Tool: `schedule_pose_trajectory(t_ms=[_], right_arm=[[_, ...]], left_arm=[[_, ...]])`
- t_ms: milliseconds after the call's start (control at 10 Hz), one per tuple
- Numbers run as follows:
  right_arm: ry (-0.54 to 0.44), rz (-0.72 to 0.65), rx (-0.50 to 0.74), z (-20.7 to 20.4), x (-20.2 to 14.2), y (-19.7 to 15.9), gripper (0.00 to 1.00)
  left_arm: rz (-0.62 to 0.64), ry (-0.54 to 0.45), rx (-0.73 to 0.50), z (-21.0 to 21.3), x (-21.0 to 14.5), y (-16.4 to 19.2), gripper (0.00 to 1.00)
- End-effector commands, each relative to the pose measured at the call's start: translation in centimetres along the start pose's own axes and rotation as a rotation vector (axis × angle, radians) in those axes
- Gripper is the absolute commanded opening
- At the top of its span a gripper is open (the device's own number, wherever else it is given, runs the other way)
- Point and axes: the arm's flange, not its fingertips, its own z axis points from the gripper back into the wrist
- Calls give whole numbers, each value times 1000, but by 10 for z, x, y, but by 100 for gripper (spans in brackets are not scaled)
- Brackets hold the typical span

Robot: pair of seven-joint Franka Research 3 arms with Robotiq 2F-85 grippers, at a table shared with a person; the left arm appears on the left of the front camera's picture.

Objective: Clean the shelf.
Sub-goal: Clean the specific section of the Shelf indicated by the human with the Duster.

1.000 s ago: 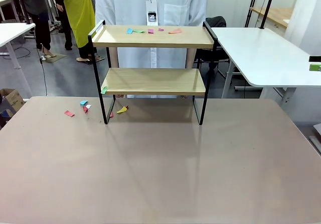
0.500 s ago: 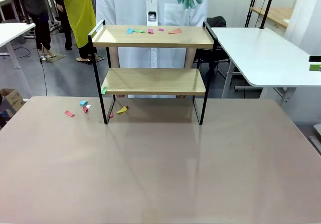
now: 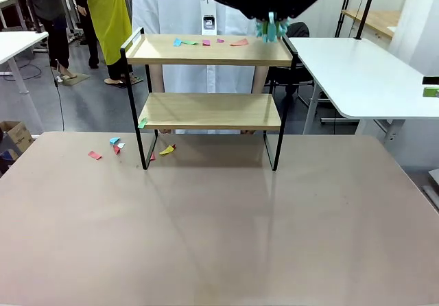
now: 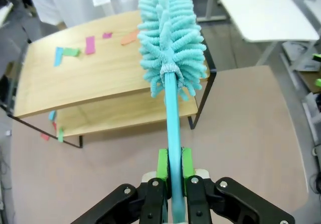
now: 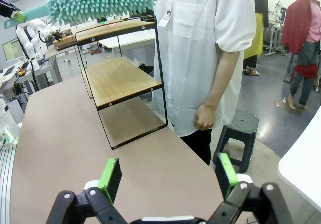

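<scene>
1. Left end effector (image 4: 174,164): jaws are clamped tight on the turquoise handle of the duster (image 4: 170,43). Right end effector (image 5: 168,176): jaws are spread wide with nothing between them, standing off at the 3 o'clock side of the shelf (image 5: 120,78).
2. Tabletop (image 3: 219,230): the near half is bare. A few fallen scraps (image 3: 113,143) lie at 10 o'clock, just beside the shelf's left leg. Use the bare area at 6 o'clock as the landing zone for swept debris.
3. Shelf (image 3: 260,52): it stands at 12 o'clock on the tabletop, and a person (image 3: 178,4) is close behind it. Raised rails close the 9 and 3 o'clock ends, while the front edge is open. Stroke toward 6 o'clock, not into a rail and not toward the person.
4. Duster: the head hovers over the 3 o'clock end of the top board (image 4: 100,78) and appears clear of the wood. Lower it until the fibres press lightly, then carry it toward 9 o'clock behind the debris before pulling forward.
5. Paper scraps (image 4: 90,44): these lie along the top board's rear edge, from 10 to 1 o'clock. One green scrap (image 3: 143,122) hangs at the lower board's 9 o'clock edge. They are probably very light, so use slow strokes to avoid scattering them.
</scene>
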Motion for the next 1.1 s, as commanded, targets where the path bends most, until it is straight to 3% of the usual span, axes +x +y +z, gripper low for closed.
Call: schedule_pose_trajectory(t_ms=[0,500,700,800,1000], right_arm=[[2,6,1,-1,3,0,100],[2,6,1,-1,3,0,100],[2,6,1,-1,3,0,100],[2,6,1,-1,3,0,100],[2,6,1,-1,3,0,100]], left_arm=[[43,-18,42,-11,25,-29,13],[78,24,73,-44,15,-35,13],[42,106,94,-53,16,-32,13],[54,33,73,-52,11,-32,13],[53,54,85,-56,10,-34,13]])
